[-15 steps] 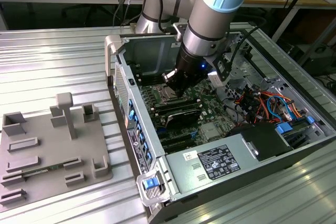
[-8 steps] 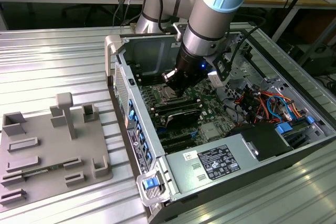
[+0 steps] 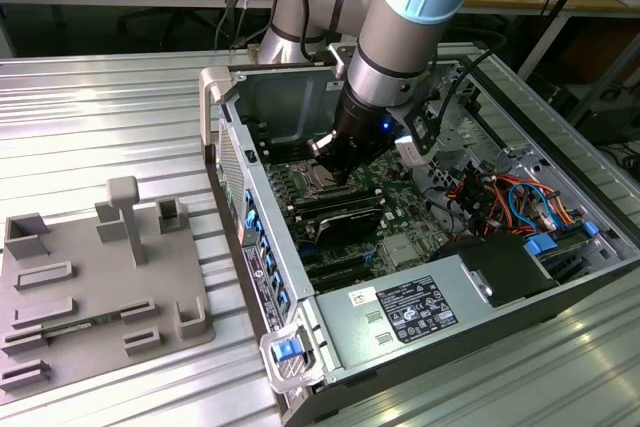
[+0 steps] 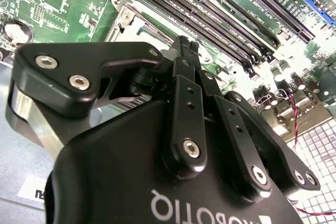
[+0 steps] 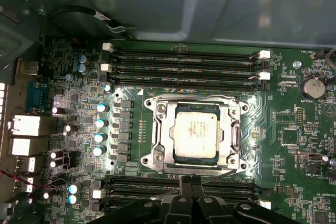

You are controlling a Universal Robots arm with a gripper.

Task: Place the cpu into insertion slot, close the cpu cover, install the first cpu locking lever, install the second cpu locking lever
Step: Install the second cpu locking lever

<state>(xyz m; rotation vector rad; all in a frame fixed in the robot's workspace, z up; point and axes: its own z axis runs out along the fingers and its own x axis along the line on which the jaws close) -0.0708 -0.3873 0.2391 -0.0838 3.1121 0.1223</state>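
Hand at the socket edge
The closed hand [image 5: 191,188] touches the cover [image 5: 197,99], which lies shut over the cpu [image 5: 196,134].

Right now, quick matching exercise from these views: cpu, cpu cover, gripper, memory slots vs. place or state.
Things:
1. cpu
2. cpu cover
3. gripper
4. memory slots

Descriptions:
A. long black rows either side of the socket
B. silver frame lying flat around the chip
C. fingertips together at the socket's edge
D. seated in the insertion slot, silvery top up

Pairs: 1-D, 2-B, 3-C, 4-A
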